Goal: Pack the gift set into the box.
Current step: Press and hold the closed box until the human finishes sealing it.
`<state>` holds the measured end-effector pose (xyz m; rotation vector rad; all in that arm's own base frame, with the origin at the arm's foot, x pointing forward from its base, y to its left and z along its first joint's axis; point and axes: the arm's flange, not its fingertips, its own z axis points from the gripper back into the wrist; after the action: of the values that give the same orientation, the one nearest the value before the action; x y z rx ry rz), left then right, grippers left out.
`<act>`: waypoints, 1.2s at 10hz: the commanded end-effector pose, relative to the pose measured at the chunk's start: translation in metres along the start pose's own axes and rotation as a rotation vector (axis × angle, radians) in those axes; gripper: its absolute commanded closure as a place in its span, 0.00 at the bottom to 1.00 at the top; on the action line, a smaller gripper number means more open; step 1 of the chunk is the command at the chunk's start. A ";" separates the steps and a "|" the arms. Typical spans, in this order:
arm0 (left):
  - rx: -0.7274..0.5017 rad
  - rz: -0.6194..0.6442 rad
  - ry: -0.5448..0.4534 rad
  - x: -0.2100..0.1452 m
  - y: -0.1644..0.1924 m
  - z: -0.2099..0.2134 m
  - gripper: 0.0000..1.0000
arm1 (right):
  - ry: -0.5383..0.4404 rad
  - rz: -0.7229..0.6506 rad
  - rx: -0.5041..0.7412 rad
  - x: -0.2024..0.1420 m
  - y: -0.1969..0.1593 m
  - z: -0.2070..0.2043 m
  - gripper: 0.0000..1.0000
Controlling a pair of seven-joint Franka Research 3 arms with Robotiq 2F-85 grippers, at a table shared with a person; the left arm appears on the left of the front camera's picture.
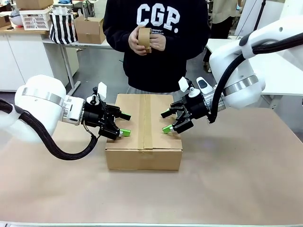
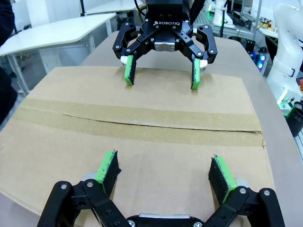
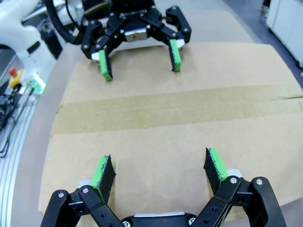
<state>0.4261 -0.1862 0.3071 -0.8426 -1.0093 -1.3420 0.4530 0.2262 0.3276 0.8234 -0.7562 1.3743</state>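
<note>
Sitting mid-way on the tabletop (image 1: 236,165), the box (image 1: 143,142) has its flaps shut and a tape strip (image 1: 147,118) along the seam, contents hidden, so packing looks essentially done. Left tool (image 1: 125,124) and right tool (image 1: 165,121) hover open and empty above its top; at the far side a person (image 1: 156,61) holds a tape roll (image 1: 145,38)

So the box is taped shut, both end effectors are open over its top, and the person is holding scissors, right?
Not quite: the person is holding a roll of brown tape, not scissors, as the front view shows. The box is taped shut, and the left end effector and right end effector are open over its top.
</note>
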 end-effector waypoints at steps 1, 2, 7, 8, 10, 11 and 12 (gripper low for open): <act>0.015 -0.017 -0.003 -0.006 -0.006 -0.001 0.00 | 0.000 -0.003 0.001 -0.001 0.000 -0.001 0.00; 0.015 -0.017 -0.003 -0.006 -0.006 -0.001 0.00 | 0.000 -0.003 0.001 -0.001 0.000 -0.001 0.00; 0.015 -0.017 -0.003 -0.006 -0.006 -0.001 0.00 | 0.000 -0.003 0.001 -0.001 0.000 -0.001 0.00; 0.015 -0.017 -0.003 -0.006 -0.006 -0.001 0.00 | 0.000 -0.003 0.001 -0.001 0.000 -0.001 0.00; 0.015 -0.017 -0.003 -0.006 -0.006 -0.001 0.00 | 0.000 -0.003 0.001 -0.001 0.000 -0.001 0.00; 0.015 -0.017 -0.003 -0.006 -0.006 -0.001 0.00 | 0.000 -0.003 0.001 -0.001 0.000 -0.001 0.00; 0.015 -0.017 -0.003 -0.006 -0.006 -0.001 0.00 | 0.000 -0.003 0.001 -0.001 0.000 -0.001 0.00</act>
<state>0.4261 -0.1862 0.3071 -0.8426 -1.0094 -1.3420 0.4530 0.2262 0.3276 0.8234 -0.7562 1.3743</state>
